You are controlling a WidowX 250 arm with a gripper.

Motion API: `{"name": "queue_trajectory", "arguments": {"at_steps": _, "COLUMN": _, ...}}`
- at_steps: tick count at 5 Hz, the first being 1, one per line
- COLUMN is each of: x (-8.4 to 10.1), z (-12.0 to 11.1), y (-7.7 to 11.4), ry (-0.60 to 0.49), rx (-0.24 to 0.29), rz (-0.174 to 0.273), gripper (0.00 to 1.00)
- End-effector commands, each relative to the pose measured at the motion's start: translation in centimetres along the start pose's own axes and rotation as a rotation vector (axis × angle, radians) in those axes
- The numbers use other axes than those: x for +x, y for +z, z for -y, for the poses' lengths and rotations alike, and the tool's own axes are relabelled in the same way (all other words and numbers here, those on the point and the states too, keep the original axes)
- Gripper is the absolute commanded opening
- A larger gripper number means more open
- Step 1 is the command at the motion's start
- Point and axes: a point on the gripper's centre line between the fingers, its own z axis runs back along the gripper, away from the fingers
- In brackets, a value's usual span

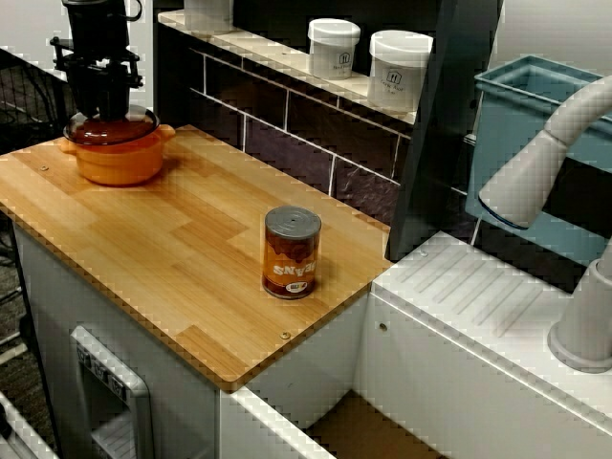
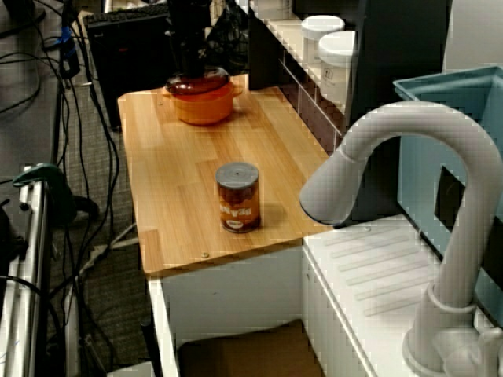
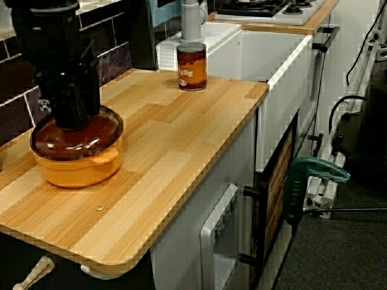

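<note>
An orange pot [image 1: 115, 161] with a brown glass lid [image 1: 122, 130] stands at the far left end of the wooden counter [image 1: 172, 229]. My black gripper [image 1: 98, 107] comes straight down onto the middle of that lid. In the low view from the counter's end, my gripper [image 3: 74, 119] touches the lid [image 3: 91, 140] of the pot [image 3: 75, 170]. Its fingers hide the lid's centre, and no gap between them shows. The sink-side view shows the gripper [image 2: 192, 72] over the pot [image 2: 204, 108]. A brown tin can [image 1: 291, 253] with a grey top stands upright near the counter's right end, well apart.
Three white jars [image 1: 334, 48] [image 1: 399, 69] sit on the tiled ledge behind the counter. Right of the counter are a white sink [image 1: 478, 306], a grey faucet [image 1: 535, 172] and a blue bin [image 1: 535, 105]. A green clamp [image 3: 311, 175] hangs beside the cabinet.
</note>
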Motion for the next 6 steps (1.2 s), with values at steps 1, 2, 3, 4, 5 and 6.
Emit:
{"name": "queue_trajectory", "arguments": {"at_steps": 1, "x": -0.4, "z": -0.7, "y": 1.2, "ry": 0.012, "rx": 0.019, "rz": 0.053, "gripper": 0.00}}
{"name": "queue_trajectory", "arguments": {"at_steps": 2, "x": -0.3, "z": -0.6, "y": 1.2, "ry": 0.013, "rx": 0.020, "rz": 0.049, "gripper": 1.00}}
{"name": "queue_trajectory", "arguments": {"at_steps": 3, "x": -0.6, "z": -0.5, "y": 1.4, "ry": 0.009, "rx": 0.015, "rz": 0.054, "gripper": 1.00}}
{"name": "queue_trajectory", "arguments": {"at_steps": 4, "x": -1.0, "z": -0.2, "y": 1.5, "ry": -0.001, "rx": 0.016, "rz": 0.062, "gripper": 1.00}}
{"name": "queue_trajectory", "arguments": {"at_steps": 5, "x": -1.4, "z": 0.1, "y": 1.6, "ry": -0.007, "rx": 0.010, "rz": 0.059, "gripper": 1.00}}
{"name": "queue_trajectory", "arguments": {"at_steps": 6, "x": -1.7, "z": 0.3, "y": 1.8, "ry": -0.010, "rx": 0.008, "rz": 0.062, "gripper": 1.00}}
